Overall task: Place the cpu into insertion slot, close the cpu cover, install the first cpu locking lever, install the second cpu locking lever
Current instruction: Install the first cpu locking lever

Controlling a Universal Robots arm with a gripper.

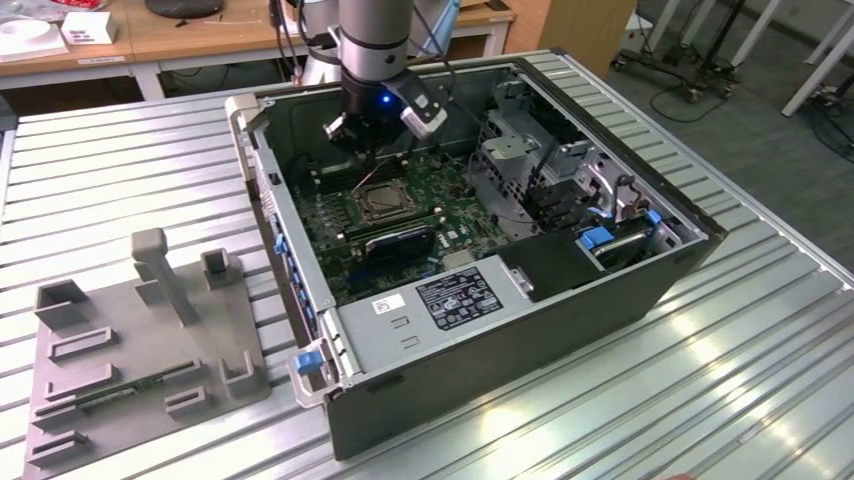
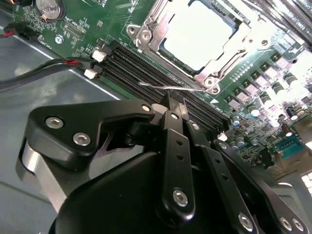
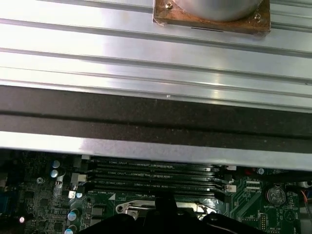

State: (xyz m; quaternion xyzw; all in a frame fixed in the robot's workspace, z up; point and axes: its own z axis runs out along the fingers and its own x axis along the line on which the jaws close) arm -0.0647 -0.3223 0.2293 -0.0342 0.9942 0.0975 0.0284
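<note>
Ribbed metal tabletop [image 1: 134, 160] carries an open case [image 1: 534, 330] lying on its side, with a green board [image 1: 447, 185] in its floor. The arm [image 1: 374, 40] reaches down into the case from above. The gripper [image 2: 175, 103] hangs low over the board, just beside the slot [image 1: 378, 203]. In the second wrist view the jaws are drawn together to one narrow tip with nothing clamped between them. That tip sits at a thin silvery wire lever [image 2: 168, 87], touching it or very nearly. The lever lies across the black memory slots [image 2: 141, 70], next to the socket's near edge. The cpu [image 2: 202, 34] sits flat in the slot, its top glaring bright. The cover [image 2: 180, 66] looks folded down around it, framing the chip. Judged progress: placement done and cover apparently shut. The work stands at the levers, with this one not visibly hooked down. The other lever's state cannot be told.
</note>
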